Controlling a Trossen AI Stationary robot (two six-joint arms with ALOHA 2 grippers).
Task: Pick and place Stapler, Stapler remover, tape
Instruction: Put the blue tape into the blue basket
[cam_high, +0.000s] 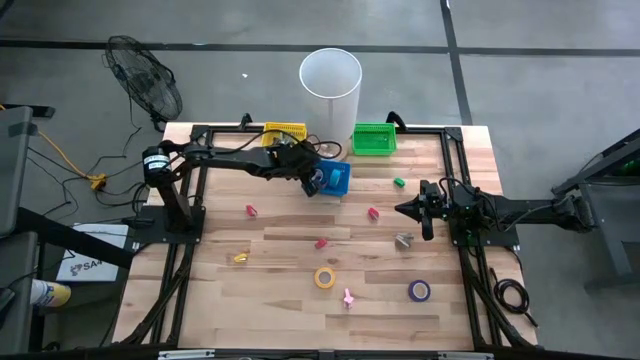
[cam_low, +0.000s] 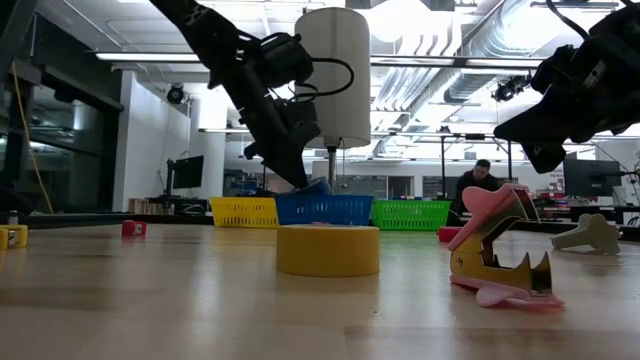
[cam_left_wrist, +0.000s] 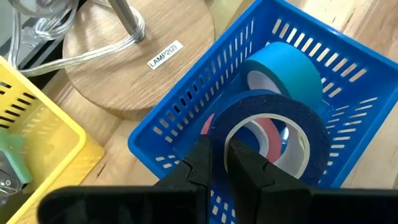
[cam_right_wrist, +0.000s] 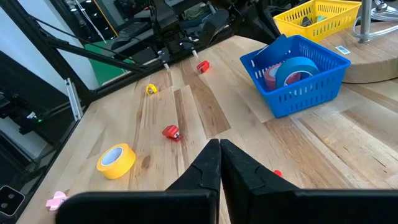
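Left gripper (cam_high: 312, 184) extended toward 12 o'clock of table centre, fingers (cam_left_wrist: 202, 163) pinched together. Right gripper (cam_high: 404, 209) at 3 o'clock, raised, fingers (cam_right_wrist: 208, 163) pressed together.

A slotted blue basket (cam_high: 336, 180), a yellow basket (cam_high: 284, 131) and a green basket (cam_high: 374, 139) are seen along the far edge of the light striped wooden table (cam_high: 280, 250), where a yellow tape roll (cam_high: 325, 277) and a purple tape roll (cam_high: 419, 290) lie toward the near edge.
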